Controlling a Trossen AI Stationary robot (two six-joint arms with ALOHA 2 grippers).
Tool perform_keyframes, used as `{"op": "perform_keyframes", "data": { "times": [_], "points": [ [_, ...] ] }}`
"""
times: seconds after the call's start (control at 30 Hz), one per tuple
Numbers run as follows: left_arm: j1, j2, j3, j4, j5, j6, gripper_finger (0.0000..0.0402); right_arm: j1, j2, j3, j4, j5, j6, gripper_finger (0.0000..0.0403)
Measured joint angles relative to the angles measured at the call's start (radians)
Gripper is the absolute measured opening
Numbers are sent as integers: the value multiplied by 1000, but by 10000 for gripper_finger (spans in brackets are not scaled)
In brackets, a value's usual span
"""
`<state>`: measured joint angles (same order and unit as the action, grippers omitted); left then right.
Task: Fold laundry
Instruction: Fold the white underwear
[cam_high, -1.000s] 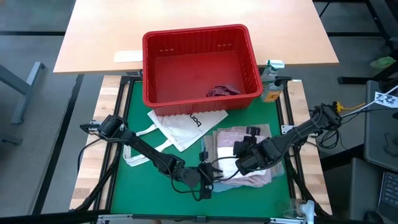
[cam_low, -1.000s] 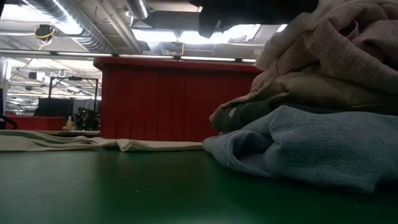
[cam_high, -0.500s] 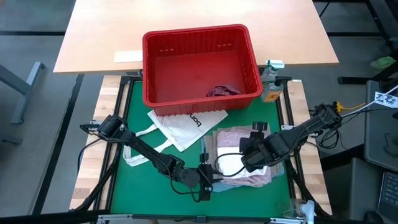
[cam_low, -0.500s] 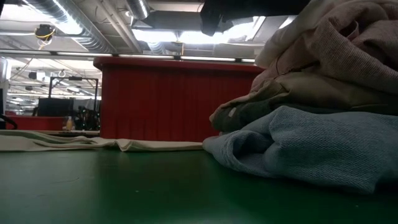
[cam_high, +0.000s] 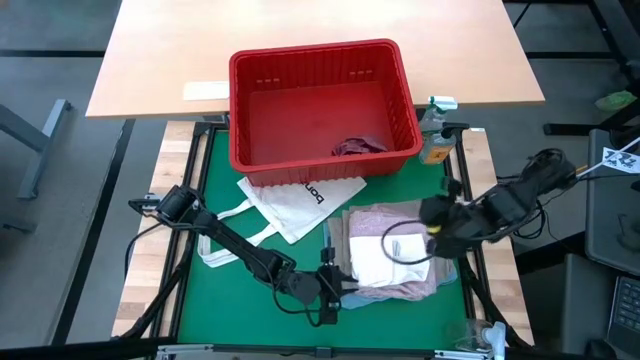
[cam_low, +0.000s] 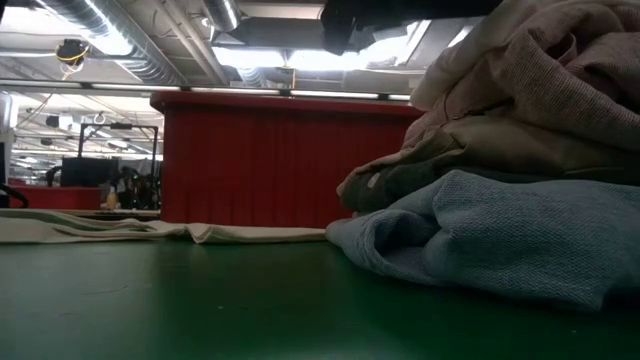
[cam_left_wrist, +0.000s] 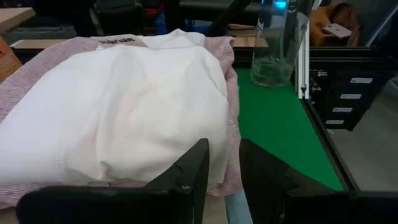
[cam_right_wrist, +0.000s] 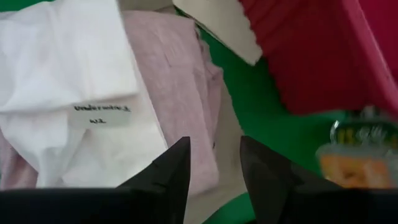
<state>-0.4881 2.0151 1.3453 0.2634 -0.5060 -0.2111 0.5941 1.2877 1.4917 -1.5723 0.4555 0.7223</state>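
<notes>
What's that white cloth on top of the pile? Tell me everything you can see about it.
The white piece is soft, thin-looking cloth, folded into a rough rectangle with gentle wrinkles. It lies flat on top of the mottled pink garment, which shows around its edges. A small white label with dark print is sewn at one end. Neither gripper holds it: the left gripper sits at its near edge, fingers mostly closed.

White piece (cam_left_wrist: 112, 112): smooth, matt woven cloth, softly creased, with a sewn label. Pink garment (cam_left_wrist: 231, 93): mottled knit cloth, fine rough texture. Light blue garment (cam_low: 500, 235): nubbly, fleecy knit, matt. Khaki garment (cam_low: 510, 135): plain matt cloth. Basket (cam_high: 320, 100): red moulded plastic, slotted walls, slight sheen. Surface (cam_low: 200, 300): green mat, faintly glossy. Bottle (cam_left_wrist: 273, 43): clear, glossy. Tote bag (cam_high: 300, 200): off-white matt canvas.
</notes>
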Motion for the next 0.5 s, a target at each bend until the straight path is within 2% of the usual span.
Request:
{"op": "perform_keyframes", "data": {
  "times": [0.17,0.3,0.5],
  "points": [
    [0,0,0,0,0,-33,85,52,-150,-154,8,1,264,140],
    [1,0,0,0,0,-49,85,85,-235,-287,82,-57,501,140],
    [1,0,0,0,-1,-50,85,94,-268,-439,260,-221,535,140]
  ]
}}
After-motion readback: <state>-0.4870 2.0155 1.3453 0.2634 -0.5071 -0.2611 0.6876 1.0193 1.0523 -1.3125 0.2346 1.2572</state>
